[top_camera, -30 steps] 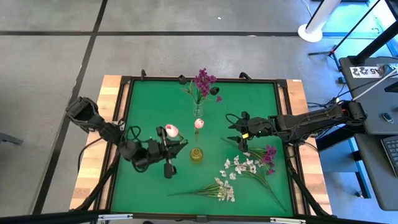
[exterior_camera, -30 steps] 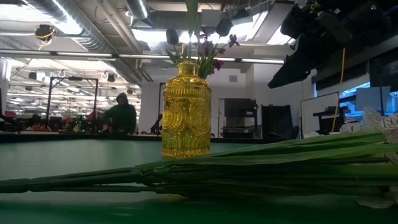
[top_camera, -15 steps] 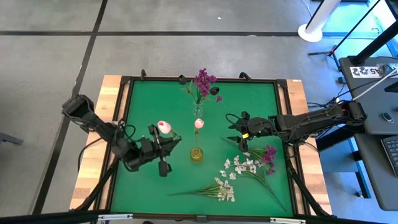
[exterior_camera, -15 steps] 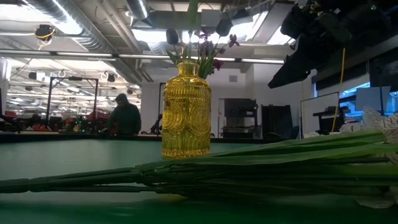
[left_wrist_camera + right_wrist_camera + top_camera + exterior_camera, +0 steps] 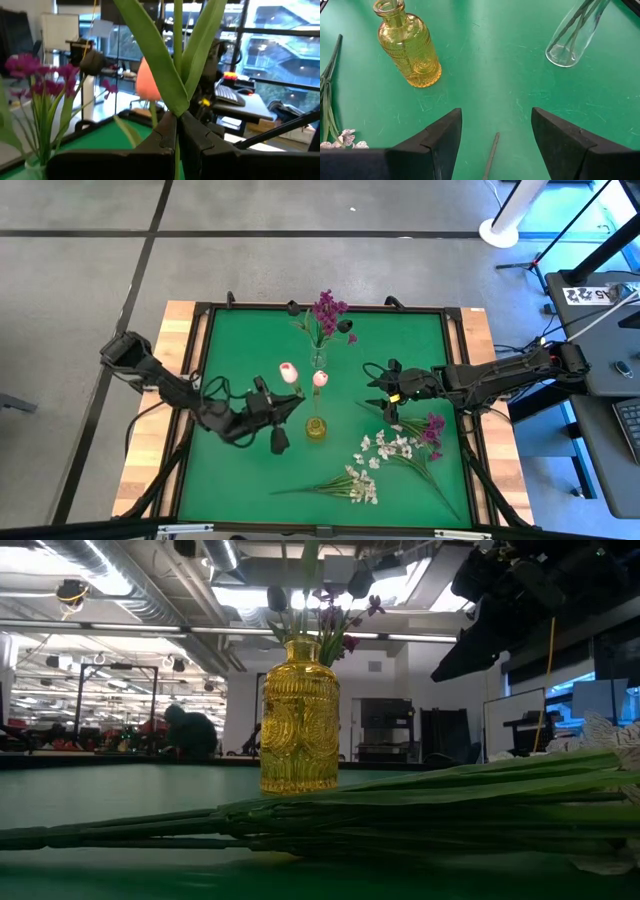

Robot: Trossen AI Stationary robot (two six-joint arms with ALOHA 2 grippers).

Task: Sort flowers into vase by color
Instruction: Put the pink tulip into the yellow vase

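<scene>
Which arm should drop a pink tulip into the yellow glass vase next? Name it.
Left. Its tool is shut on the green-stemmed pink tulip beside the yellow ribbed glass vase; the right tool is open, holding nothing.

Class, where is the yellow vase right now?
In the high view, the yellow vase stands mid-table, nearer the front, just right of the left gripper.

Even overhead light on the green table, faint shadows. Low view backlit by ceiling lights; near stems soft. Wrist-view window glare, foreground blurred.
</scene>
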